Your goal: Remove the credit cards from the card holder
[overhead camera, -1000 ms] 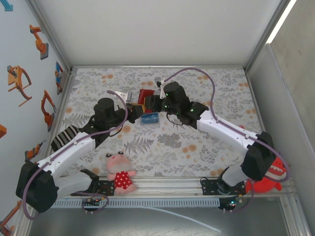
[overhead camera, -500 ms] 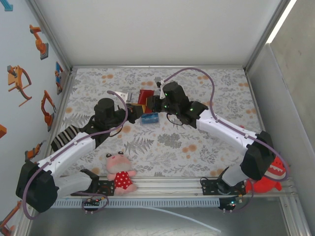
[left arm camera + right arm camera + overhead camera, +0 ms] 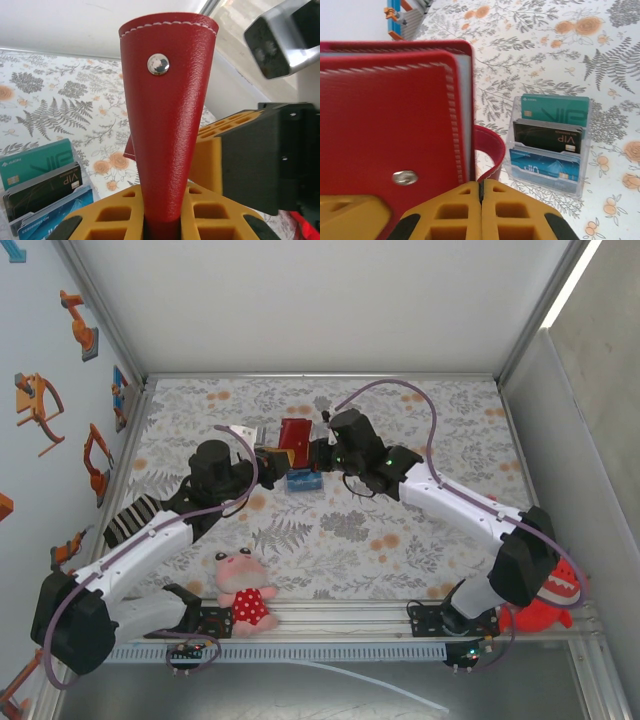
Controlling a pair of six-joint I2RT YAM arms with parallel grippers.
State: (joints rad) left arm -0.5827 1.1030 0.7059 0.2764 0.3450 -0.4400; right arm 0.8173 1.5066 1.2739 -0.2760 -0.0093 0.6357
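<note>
Floral-print tabletop (image 3: pixel 330 530), white walls (image 3: pixel 300 300), aluminium-framed cell | red card holder (image 3: pixel 294 432) held mid-rear between both claws, long axis running away from left gripper (image 3: pixel 162 212), studded end farthest out | left gripper pinching its near end | right gripper (image 3: pixel 480 200) pressed together on its tab | credit cards (image 3: pixel 549 137) in clear stand (image 3: pixel 547 182) just beside

Three credit cards, teal card (image 3: pixel 555 110), black card (image 3: pixel 547 136), blue card (image 3: pixel 544 167), one clear stand (image 3: pixel 550 187), one red card holder (image 3: pixel 385 125), two plush toys, pink toy (image 3: pixel 243 590), red toy (image 3: pixel 545 602), two robot arms, left arm (image 3: pixel 150 540), right arm (image 3: pixel 450 502).
</note>
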